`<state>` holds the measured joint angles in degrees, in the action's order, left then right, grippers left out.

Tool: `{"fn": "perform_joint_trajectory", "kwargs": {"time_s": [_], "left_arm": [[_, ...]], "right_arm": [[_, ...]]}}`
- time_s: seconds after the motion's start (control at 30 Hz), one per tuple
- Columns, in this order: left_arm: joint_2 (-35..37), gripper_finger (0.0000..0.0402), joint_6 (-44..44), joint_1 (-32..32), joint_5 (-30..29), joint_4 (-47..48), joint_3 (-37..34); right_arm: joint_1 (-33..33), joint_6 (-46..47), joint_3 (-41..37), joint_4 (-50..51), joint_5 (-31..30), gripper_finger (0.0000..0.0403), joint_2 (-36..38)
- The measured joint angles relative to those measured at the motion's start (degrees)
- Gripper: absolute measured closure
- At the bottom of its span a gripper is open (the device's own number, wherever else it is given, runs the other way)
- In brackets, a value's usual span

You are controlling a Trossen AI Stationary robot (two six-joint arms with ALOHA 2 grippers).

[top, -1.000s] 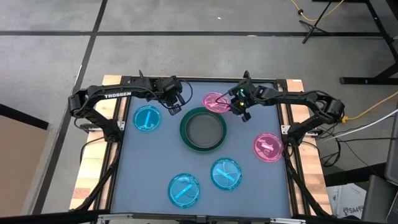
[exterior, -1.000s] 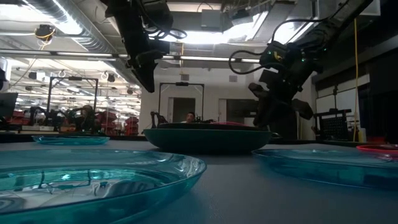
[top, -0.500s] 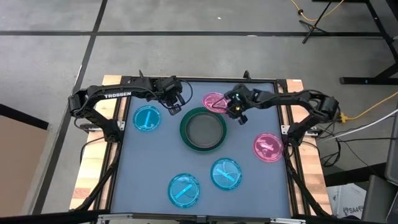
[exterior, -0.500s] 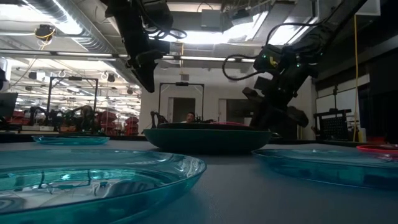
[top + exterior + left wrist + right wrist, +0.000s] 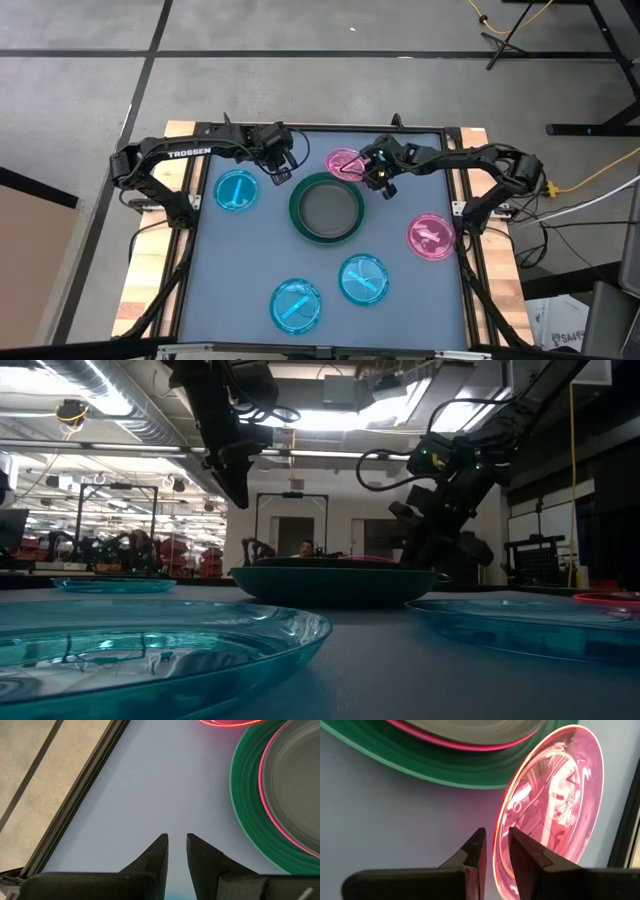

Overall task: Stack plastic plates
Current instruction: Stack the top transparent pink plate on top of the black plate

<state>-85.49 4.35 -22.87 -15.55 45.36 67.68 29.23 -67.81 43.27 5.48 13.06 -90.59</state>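
A small translucent pink plate (image 5: 345,162) lies flat at the table's far middle, just beyond the large dark green plate (image 5: 326,238). The green plate holds an opaque pink plate and a dark grey plate (image 5: 326,207). My right gripper (image 5: 496,845) is down at the translucent plate's right rim, narrowly open, one finger on each side of the rim. My left gripper (image 5: 280,172) hangs above bare table, to the left of the green plate. It is narrowly open with nothing between its fingers (image 5: 177,840). My right gripper comes slanting down from the table's right. Its fingers stand one inside and one outside the translucent pink plate's right rim (image 5: 495,862). Whether they touch the rim I cannot tell. The plate lies flat on the table.
A cyan plate (image 5: 237,189) lies at the left. Two more cyan plates (image 5: 296,305) (image 5: 363,279) lie near the front edge. Another translucent pink plate (image 5: 432,236) lies at the right. The table's raised frame (image 5: 625,820) runs close behind the far pink plate.
My right gripper has gone down and a little toward the table's left, onto the right rim of the far translucent pink plate, and has kept still for the last half second. Its finger gap is unchanged. No plate has moved.
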Motion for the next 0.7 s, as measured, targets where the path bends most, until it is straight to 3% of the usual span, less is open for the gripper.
{"fn": "perform_joint_trajectory", "kwargs": {"time_s": [0.7], "left_arm": [[0.0,0.0338,0.0,0.0,0.0,0.0,0.0]], "right_arm": [[0.0,0.0,0.0,-0.8,-2.6,0.0331,0.0]]}}
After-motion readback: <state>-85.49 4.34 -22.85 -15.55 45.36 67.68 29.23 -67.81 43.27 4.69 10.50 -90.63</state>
